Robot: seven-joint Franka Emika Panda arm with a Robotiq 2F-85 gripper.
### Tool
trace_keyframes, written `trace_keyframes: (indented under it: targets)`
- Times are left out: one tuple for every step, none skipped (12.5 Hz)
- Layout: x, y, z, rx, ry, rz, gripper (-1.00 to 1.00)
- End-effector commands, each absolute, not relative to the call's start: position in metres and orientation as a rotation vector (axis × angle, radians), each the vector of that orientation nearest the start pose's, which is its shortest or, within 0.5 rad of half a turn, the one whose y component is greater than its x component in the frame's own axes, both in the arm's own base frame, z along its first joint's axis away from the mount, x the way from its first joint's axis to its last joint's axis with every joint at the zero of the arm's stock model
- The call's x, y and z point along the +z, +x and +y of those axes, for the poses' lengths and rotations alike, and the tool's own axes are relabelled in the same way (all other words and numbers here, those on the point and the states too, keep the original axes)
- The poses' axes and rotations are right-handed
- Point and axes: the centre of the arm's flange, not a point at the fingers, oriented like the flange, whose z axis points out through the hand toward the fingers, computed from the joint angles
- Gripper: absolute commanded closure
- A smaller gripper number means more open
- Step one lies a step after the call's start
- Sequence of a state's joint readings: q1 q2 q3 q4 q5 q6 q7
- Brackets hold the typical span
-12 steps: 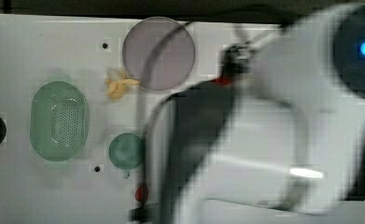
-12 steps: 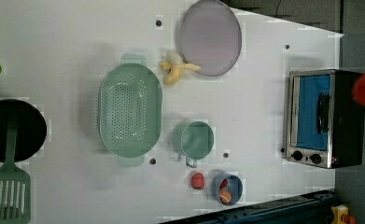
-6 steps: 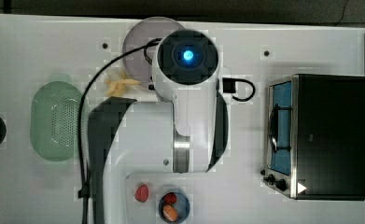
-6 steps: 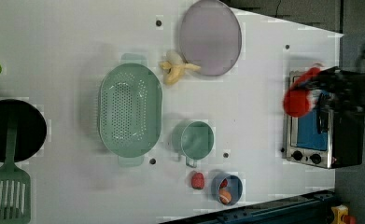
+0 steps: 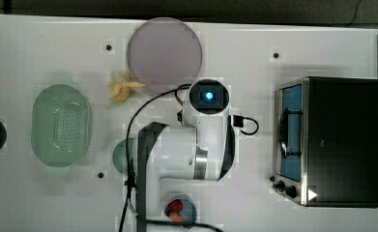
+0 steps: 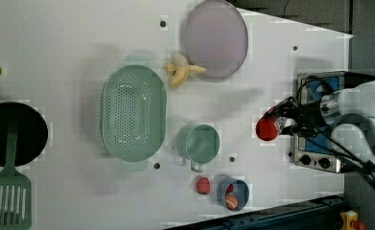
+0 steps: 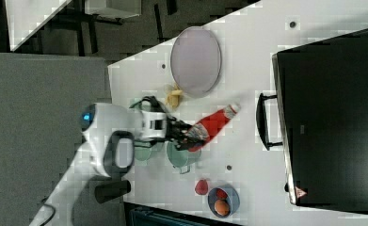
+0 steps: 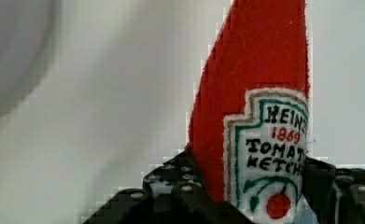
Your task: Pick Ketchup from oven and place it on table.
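End effector (image 7: pixel 187 135) is clamped on the ketchup (image 7: pixel 213 123), jaws part-way closed around the lower body of the bottle. Bottle is out of the oven (image 7: pixel 330 117), held in the air over the desk (image 7: pixel 247 155) well clear of the oven door handle (image 7: pixel 262 120). In the right view it lies tilted, white cap (image 7: pixel 232 109) pointing toward the oven, base end in the black fingers (image 7: pixel 179 136). In the wrist view the ketchup (image 8: pixel 259 116) fills the frame with its label facing the camera, black fingers (image 8: pixel 171 186) on either side of its base, white desk (image 8: pixel 101 140) behind. In the left view the ketchup (image 6: pixel 267 128) shows end-on as a red round shape just off the oven (image 6: pixel 319 139) front, over bare desk (image 6: pixel 79 38).

Relative to the oven: purple plate (image 5: pixel 166 55) sits well away toward the far desk edge, banana peel (image 5: pixel 122 90) just beside the plate, green colander (image 5: pixel 61 124) further off, green cup (image 6: pixel 198 143) between colander and oven. Small blue bowl (image 6: pixel 233 193) with fruit pieces and a loose red piece (image 6: pixel 203 185) are near the front edge. The black pan (image 6: pixel 12 134) and green spatula (image 6: pixel 6 201) are farthest from the oven.
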State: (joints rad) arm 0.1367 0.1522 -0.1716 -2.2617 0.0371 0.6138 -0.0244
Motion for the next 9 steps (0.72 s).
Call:
trace_keyframes:
  targets:
    - [0.254, 0.522, -0.028, 0.252, -2.906, 1.316, -0.26]
    - [0.235, 0.523, -0.027, 0.254, -2.916, 1.316, -0.26]
    - [0.219, 0.525, -0.024, 0.234, -2.920, 1.310, -0.26]
    - [0.207, 0.527, -0.022, 0.207, -2.922, 1.306, -0.26]
    - [0.198, 0.529, -0.022, 0.177, -2.914, 1.310, -0.32]
    - [0.193, 0.529, -0.021, 0.170, -2.908, 1.314, -0.52]
    - [0.192, 0.529, -0.020, 0.171, -2.908, 1.314, -0.73]
    - [0.198, 0.533, -0.019, 0.152, -2.904, 1.309, -0.95]
    - [0.208, 0.538, -0.018, 0.122, -2.896, 1.304, -1.00]
